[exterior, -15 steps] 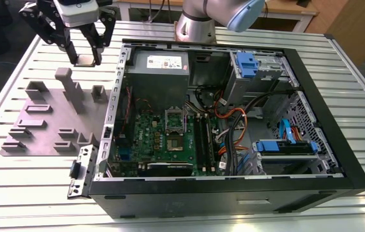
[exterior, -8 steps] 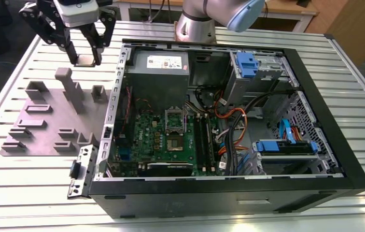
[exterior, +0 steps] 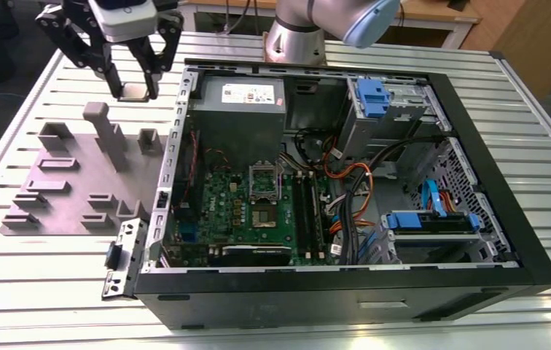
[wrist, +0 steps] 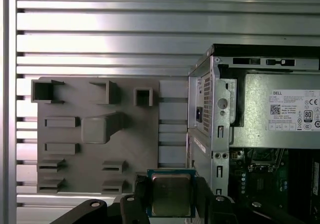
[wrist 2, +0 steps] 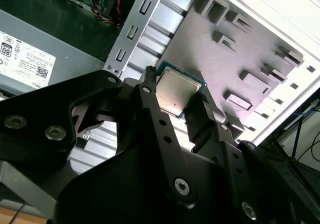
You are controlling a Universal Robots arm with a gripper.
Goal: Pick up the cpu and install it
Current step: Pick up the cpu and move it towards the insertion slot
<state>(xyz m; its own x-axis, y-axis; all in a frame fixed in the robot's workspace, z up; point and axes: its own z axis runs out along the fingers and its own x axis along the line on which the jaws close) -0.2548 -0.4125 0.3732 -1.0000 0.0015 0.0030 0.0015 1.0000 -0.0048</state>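
The gripper (exterior: 135, 89) clasps the cpu (wrist: 171, 194) by its edges, aloft just outside the case (exterior: 182, 125) wall by the power supply (exterior: 241, 113), with the grey plate's (exterior: 66, 198) upright blocks near.

Ribbed metal table (exterior: 520, 109) spreads wide, light glaring off its near slats. Behind it, a wooden desk (exterior: 421, 13); a wooden panel (exterior: 538, 36) at the exterior view's right.
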